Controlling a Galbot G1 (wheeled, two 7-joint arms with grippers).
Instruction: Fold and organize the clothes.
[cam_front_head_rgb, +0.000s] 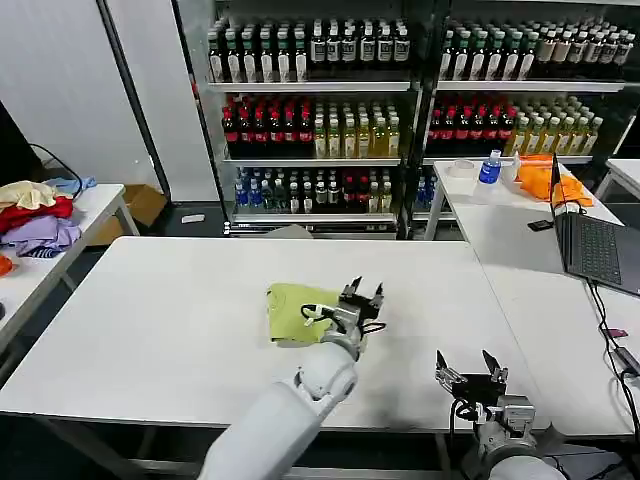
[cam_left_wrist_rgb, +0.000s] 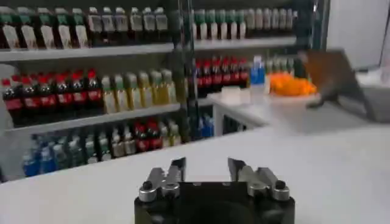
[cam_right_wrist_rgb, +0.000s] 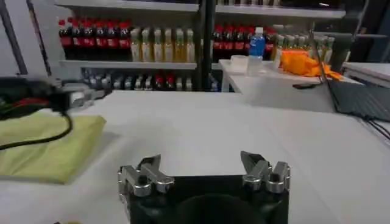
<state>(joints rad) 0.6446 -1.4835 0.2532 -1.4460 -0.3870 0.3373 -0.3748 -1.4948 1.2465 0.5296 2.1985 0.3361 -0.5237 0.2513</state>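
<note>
The lime yellow-green T-shirt (cam_front_head_rgb: 296, 311) lies folded into a small bundle near the middle of the white table (cam_front_head_rgb: 180, 300). It also shows in the right wrist view as a flat folded cloth (cam_right_wrist_rgb: 46, 146). My left gripper (cam_front_head_rgb: 362, 292) hovers open just right of the shirt, with nothing between its fingers (cam_left_wrist_rgb: 178, 169). Near the table's front right edge, my right gripper (cam_front_head_rgb: 467, 364) stands open and empty, well apart from the shirt; its own camera sees it over bare tabletop (cam_right_wrist_rgb: 201, 163).
A side table at the left carries a red, lavender and cream garment pile (cam_front_head_rgb: 35, 220). The right table holds a laptop (cam_front_head_rgb: 595, 245), an orange cloth heap (cam_front_head_rgb: 548, 180) and a blue-capped bottle (cam_front_head_rgb: 489, 168). Drink shelves (cam_front_head_rgb: 320, 110) stand behind.
</note>
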